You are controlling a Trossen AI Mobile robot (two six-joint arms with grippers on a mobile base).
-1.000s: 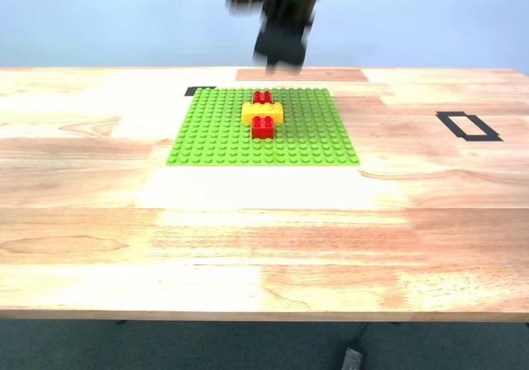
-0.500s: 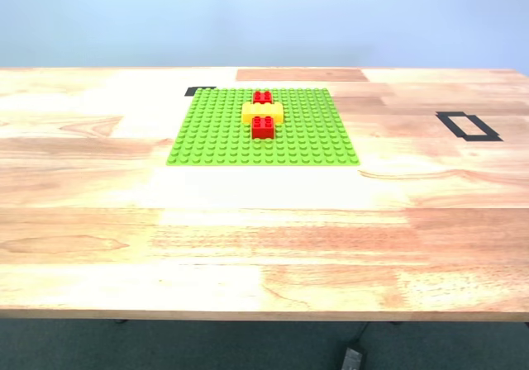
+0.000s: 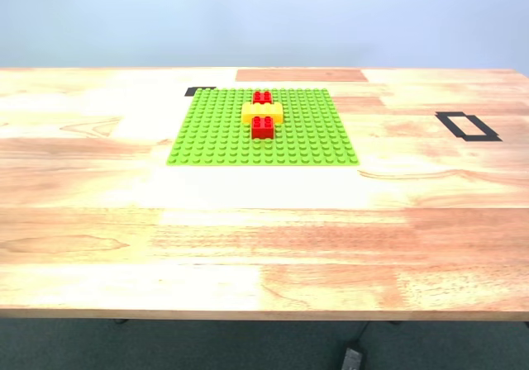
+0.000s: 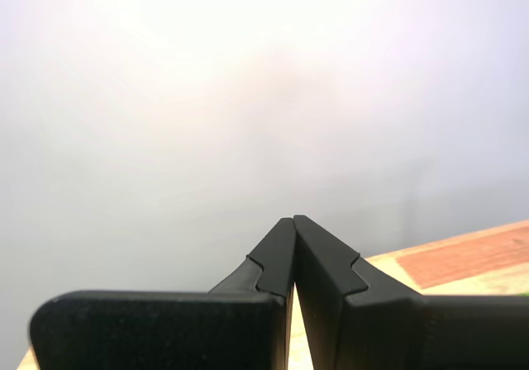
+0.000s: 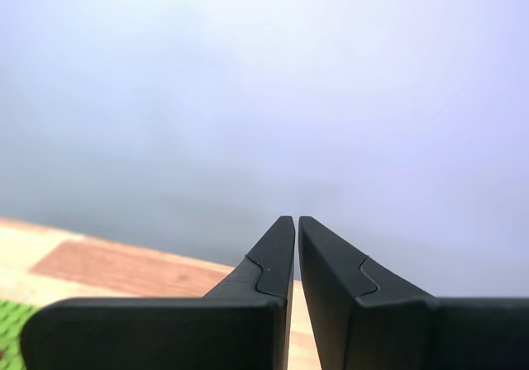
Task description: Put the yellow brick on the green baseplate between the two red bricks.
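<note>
The green baseplate lies flat on the wooden table, toward the far side in the exterior view. On it the yellow brick sits crosswise between the two red bricks, the far red brick and the near red brick, all touching in a row. No arm shows in the exterior view. My first gripper is shut with nothing in it, raised and pointing at the pale wall. My second gripper is likewise shut and empty. A sliver of the green baseplate shows in the second wrist view.
A black tape rectangle marks the table at the exterior view's right. A small black tape mark lies by the baseplate's far corner. A reddish-brown patch runs along the table's far edge. A cable and plug lie on the floor below.
A black arm that hung blurred above the far side of the baseplate one second ago has gone out of the exterior view. The bricks have not moved.
</note>
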